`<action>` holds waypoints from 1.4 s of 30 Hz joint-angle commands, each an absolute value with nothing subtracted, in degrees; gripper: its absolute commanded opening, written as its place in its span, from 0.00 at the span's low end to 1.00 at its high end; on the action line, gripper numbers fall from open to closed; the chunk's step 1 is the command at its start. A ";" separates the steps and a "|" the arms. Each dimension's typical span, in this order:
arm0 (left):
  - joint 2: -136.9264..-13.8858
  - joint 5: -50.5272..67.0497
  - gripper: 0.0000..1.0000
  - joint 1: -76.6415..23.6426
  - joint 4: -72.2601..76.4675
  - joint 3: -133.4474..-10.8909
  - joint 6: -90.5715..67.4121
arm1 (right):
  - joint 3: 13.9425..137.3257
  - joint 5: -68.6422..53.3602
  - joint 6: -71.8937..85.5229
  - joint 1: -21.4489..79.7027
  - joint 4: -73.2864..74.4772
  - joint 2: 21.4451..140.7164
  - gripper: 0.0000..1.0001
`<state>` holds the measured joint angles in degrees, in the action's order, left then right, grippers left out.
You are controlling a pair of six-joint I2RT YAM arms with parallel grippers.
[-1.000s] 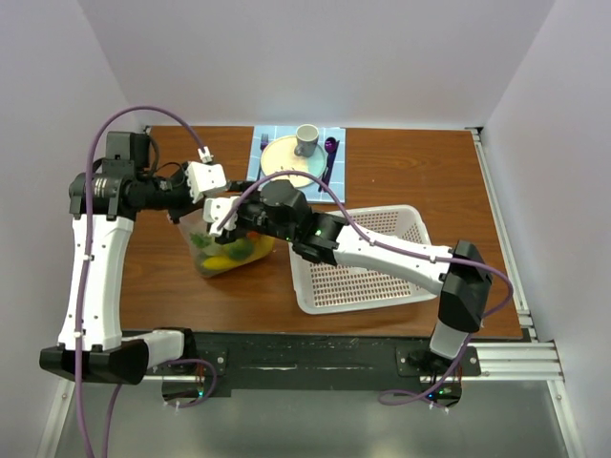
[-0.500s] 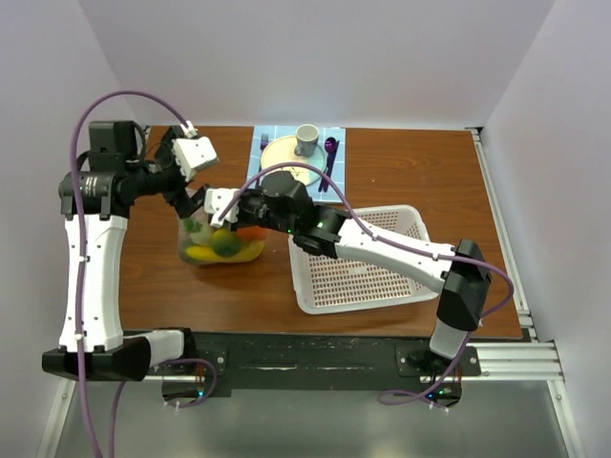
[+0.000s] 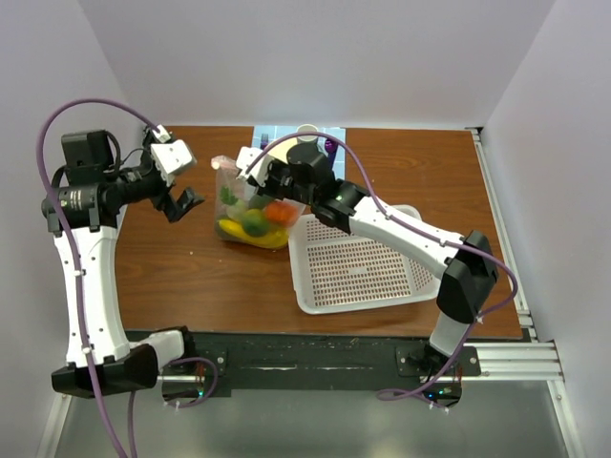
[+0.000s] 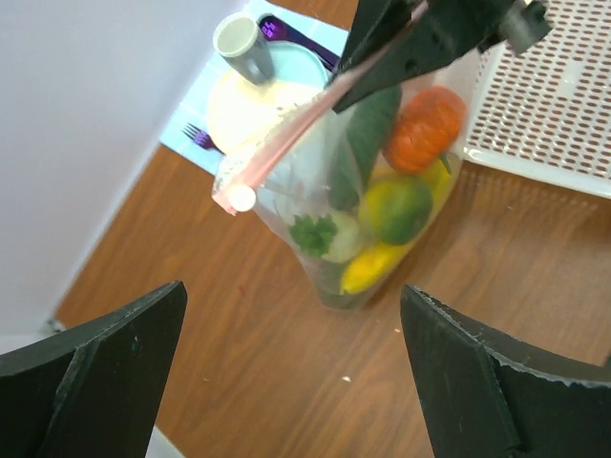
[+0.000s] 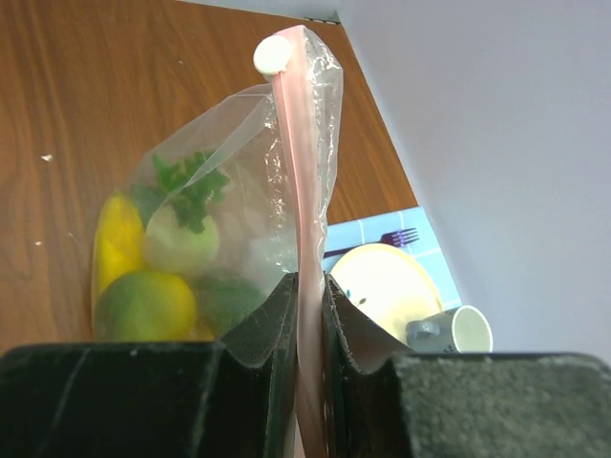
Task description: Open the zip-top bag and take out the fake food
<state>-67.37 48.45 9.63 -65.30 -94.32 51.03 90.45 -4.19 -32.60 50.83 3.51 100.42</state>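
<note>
Zip-top bag (image 5: 239,162), fake food (image 4: 396,205) inside, is pinched by the right pincer (image 5: 307,286); left pincer (image 4: 293,288) is spread wide beside it, empty.

clr crinkly plastic zip-top bag (image 4: 286,186) w/ glossy fake food (image 4: 394,205); wood-grain table (image 4: 239,367).

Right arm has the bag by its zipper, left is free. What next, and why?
Probably bring the open left gripper to the white slider and close on it. The right gripper pinches the pink strip, and the bag looks sealed, with the food inside.
</note>
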 commanded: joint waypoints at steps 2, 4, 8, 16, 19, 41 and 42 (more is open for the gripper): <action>-69.43 59.12 0.99 15.28 -59.70 -88.43 49.42 | 90.71 -7.20 -29.80 51.33 3.34 95.63 0.14; -71.27 64.31 0.99 19.92 -52.96 -87.19 42.33 | 89.65 -8.35 -29.10 51.24 2.82 94.32 0.16; -72.95 87.72 1.00 26.62 -50.89 -80.10 44.37 | 89.38 -9.31 -28.04 50.98 3.51 93.61 0.17; -76.02 97.56 1.00 27.25 -53.57 -69.96 59.89 | 90.88 -12.83 -25.05 50.54 5.71 93.69 0.21; -77.60 97.65 0.99 25.49 -57.98 -71.10 65.54 | 91.14 -13.89 -24.08 50.54 6.06 93.78 0.21; -88.33 97.73 0.58 14.94 -74.80 -82.00 88.68 | 95.63 -18.28 -22.41 50.62 13.54 92.64 0.46; -88.33 97.73 0.52 14.33 -74.71 -82.26 88.77 | 95.71 -18.28 -22.15 50.62 13.45 92.81 0.46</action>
<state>-88.18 83.40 16.10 -73.89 -79.94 85.30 94.43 -17.50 -23.40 50.65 13.34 94.50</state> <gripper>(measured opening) 0.610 0.463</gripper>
